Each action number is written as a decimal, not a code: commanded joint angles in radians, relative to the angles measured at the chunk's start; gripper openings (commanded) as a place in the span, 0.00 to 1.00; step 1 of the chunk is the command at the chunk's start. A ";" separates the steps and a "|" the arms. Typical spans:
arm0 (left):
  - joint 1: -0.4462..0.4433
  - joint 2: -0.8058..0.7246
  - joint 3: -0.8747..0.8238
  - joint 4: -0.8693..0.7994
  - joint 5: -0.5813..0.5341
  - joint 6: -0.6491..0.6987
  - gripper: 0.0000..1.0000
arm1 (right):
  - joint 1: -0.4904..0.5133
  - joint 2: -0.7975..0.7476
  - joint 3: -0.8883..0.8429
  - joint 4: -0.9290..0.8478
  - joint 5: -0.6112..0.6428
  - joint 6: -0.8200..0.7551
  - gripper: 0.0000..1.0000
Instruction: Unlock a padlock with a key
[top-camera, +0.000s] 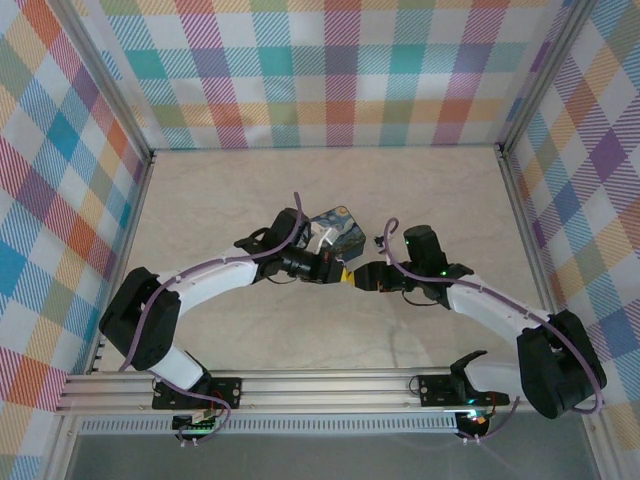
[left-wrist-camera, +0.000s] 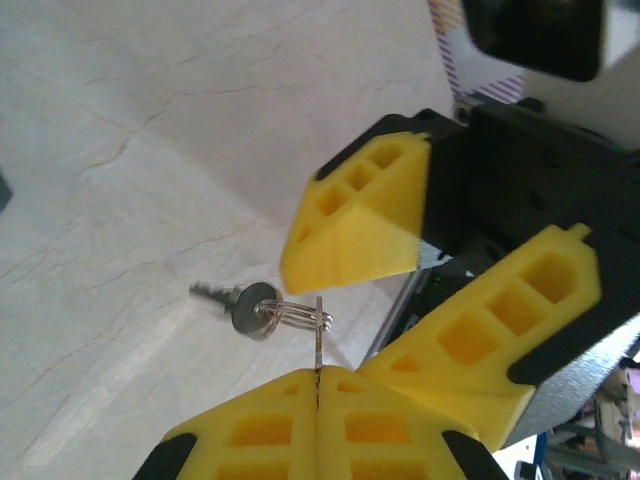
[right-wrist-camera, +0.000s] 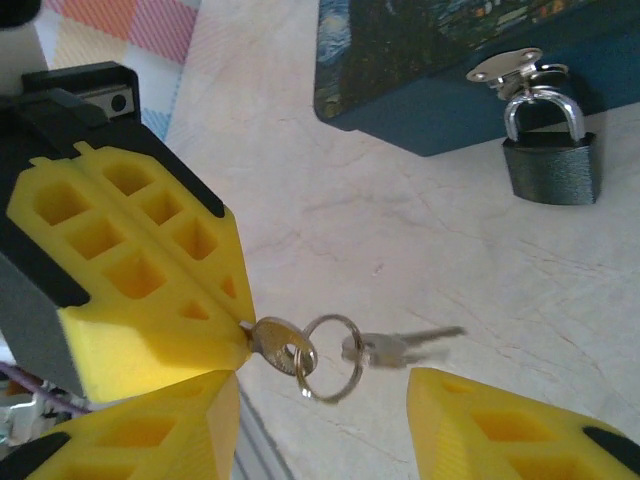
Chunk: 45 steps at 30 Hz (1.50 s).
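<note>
Padlock (right-wrist-camera: 552, 165) hangs from the hasp (right-wrist-camera: 505, 66) of the blue tin (right-wrist-camera: 420, 80) on the surface (right-wrist-camera: 430, 260). Left end effector (left-wrist-camera: 318, 378) is clenched on the key (right-wrist-camera: 272, 343), a ring (right-wrist-camera: 332, 357) and second key (right-wrist-camera: 400, 348) dangling from it. Right end effector (right-wrist-camera: 325, 395) stands released just beside.

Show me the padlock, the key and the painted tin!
padlock (right-wrist-camera: 552, 170): right wrist view, on its dark body.
key (right-wrist-camera: 265, 338): right wrist view, on the pinched key's round head.
tin (right-wrist-camera: 400, 50): right wrist view, on its painted top.
</note>
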 joint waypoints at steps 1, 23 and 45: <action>0.003 -0.016 0.021 -0.046 0.071 0.059 0.00 | -0.034 -0.019 -0.031 0.093 -0.130 -0.020 0.47; 0.002 -0.094 -0.021 -0.014 0.115 0.053 0.00 | -0.058 -0.025 -0.066 0.306 -0.295 0.047 0.42; 0.004 -0.089 -0.035 0.035 0.114 0.032 0.00 | -0.058 0.025 -0.099 0.408 -0.329 0.097 0.27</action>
